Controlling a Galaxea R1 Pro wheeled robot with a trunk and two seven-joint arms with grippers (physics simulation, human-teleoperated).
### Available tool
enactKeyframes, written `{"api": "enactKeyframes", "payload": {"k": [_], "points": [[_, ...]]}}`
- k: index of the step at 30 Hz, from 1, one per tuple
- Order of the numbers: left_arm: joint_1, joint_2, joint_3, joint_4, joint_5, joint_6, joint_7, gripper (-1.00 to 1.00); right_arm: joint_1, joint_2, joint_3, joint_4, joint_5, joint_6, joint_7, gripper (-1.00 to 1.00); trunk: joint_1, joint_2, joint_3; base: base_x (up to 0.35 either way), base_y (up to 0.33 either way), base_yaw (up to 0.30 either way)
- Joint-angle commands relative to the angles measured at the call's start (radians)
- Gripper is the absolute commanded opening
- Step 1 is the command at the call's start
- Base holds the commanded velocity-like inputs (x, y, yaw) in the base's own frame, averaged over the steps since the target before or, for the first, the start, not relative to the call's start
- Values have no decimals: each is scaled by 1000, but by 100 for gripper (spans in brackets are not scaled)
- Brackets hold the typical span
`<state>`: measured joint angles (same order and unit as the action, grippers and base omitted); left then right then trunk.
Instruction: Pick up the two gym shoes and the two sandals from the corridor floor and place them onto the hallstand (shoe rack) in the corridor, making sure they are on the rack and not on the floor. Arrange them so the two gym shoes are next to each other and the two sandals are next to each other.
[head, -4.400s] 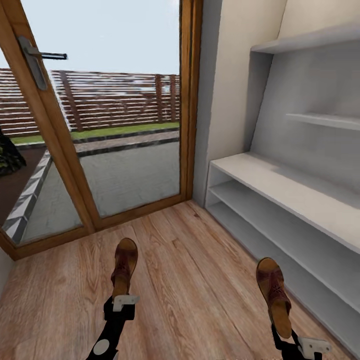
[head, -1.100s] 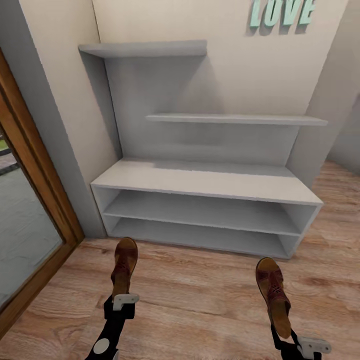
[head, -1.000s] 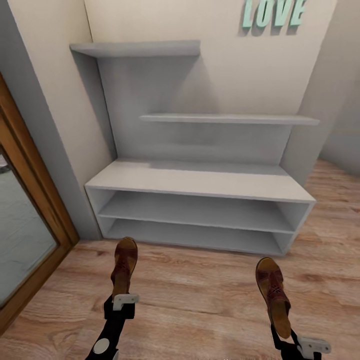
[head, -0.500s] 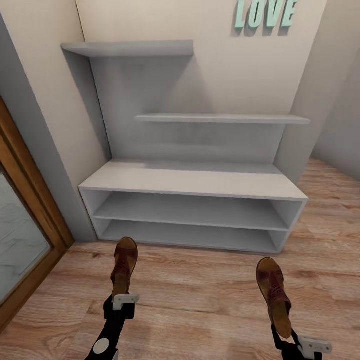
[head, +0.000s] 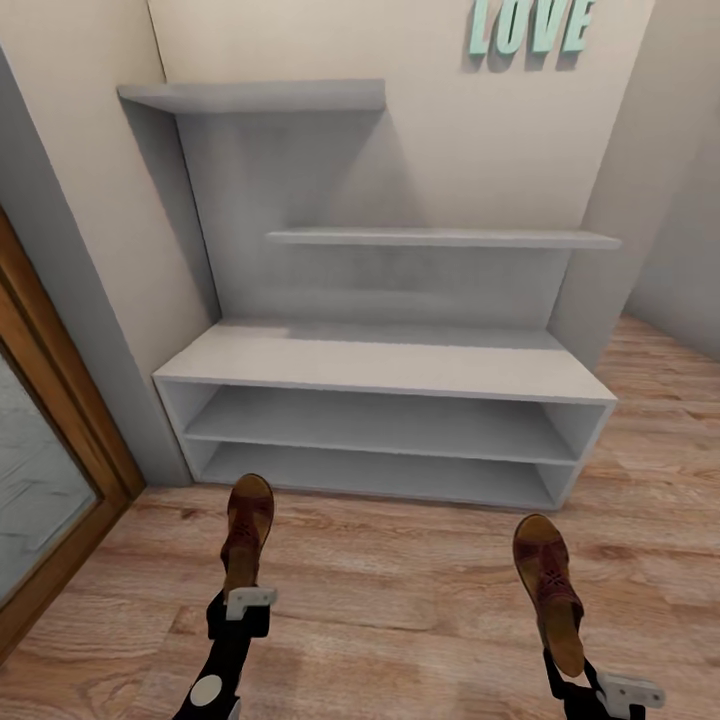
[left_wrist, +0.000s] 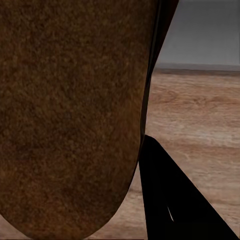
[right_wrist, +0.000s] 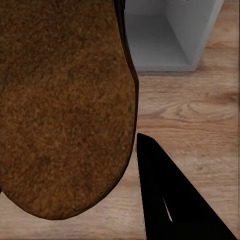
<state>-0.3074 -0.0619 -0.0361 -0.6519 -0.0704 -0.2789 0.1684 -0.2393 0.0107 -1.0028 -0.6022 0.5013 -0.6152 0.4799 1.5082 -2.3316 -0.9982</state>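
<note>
the left gripper (head: 238, 600) was clamped on the heel of one sandal (head: 248, 530), toe pointing to 12 o'clock. the right gripper (head: 572, 678) was clamped on the other sandal (head: 548, 585), at 5 o'clock in the head view. both sandals hung above the corridor floor (head: 400, 600). the hallstand (head: 390, 365) stood ahead at 12 o'clock, near but apart from both sandals, against the wall under teal "love" letters (head: 528, 25).

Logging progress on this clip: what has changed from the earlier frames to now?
The robot turned from the glass door to face the hallstand; that is the view moving. Left pincer still holds one sandal, right pincer the other sandal. The rack remains empty.
</note>
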Motion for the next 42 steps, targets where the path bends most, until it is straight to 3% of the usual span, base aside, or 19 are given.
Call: {"api": "enactKeyframes", "payload": {"k": [1, 2, 4, 6, 8, 9, 11, 13, 18, 23, 29, 35, 42], "points": [[-4, -1, -5, 1, -10, 5, 18, -100, -2, -1, -8, -1, 3, -2, 9, -100, 0, 0, -1, 1, -1, 0], [-9, -4, -6, 3, -9, 19, 25, -100, -2, -8, -9, -2, 4, -2, 8, -100, 0, 0, -1, 0, 0, 0], [-26, -14, -9, -5, -8, 180, 29, -100, -2, -56, -42, -3, 2, 1, 7, -100, 0, 0, -1, 0, 0, 0], [-87, -28, -9, -24, -8, 357, 22, -100, -2, -107, -161, -5, 0, 22, 7, -100, 0, 0, -1, 0, 0, 0], [-119, -33, -9, -29, -7, 430, 17, -100, -2, -132, -222, -7, 0, 43, 7, -100, 0, 0, -1, 0, 0, 0], [-150, -38, -10, -33, -7, 488, 11, -100, -2, -158, -271, -10, -1, 72, 8, -100, 0, 0, -1, 0, 0, 0], [-197, -45, -10, -35, -6, 552, -1, -100, -2, -200, -317, -18, -1, 130, 9, -100, 0, 0, -1, 0, 0, 0], [-243, -49, -9, -32, -5, 594, -14, -100, -2, -242, -342, -24, -2, 202, 10, -100, 0, 0, -1, 0, 0, 0], [-335, -58, -9, -28, -4, 689, -33, -100, -2, -315, -365, -30, -2, 342, 12, -100, 0, 0, -1, 0, 0, 0], [-414, -64, -8, -24, 9, 775, -51, -100, -2, -336, -369, -50, -1, 383, 12, -100, 0, 0, -1, 0, 0, 0], [-521, -66, -7, 25, 70, 843, -82, -100, -2, -344, -381, -115, 1, 398, 10, -100, 0, 0, -1, 0, 0, 0], [-540, -62, -9, 31, 86, 857, -90, -100, -2, -343, -446, -149, -1, 401, 11, -100, 0, 0, -1, 0, 0, 0], [-541, -56, -11, 42, 85, 859, -92, -100, -2, -333, -457, -170, -1, 402, 12, -100, 19, -35, -19, 0, 0, 0]]}}
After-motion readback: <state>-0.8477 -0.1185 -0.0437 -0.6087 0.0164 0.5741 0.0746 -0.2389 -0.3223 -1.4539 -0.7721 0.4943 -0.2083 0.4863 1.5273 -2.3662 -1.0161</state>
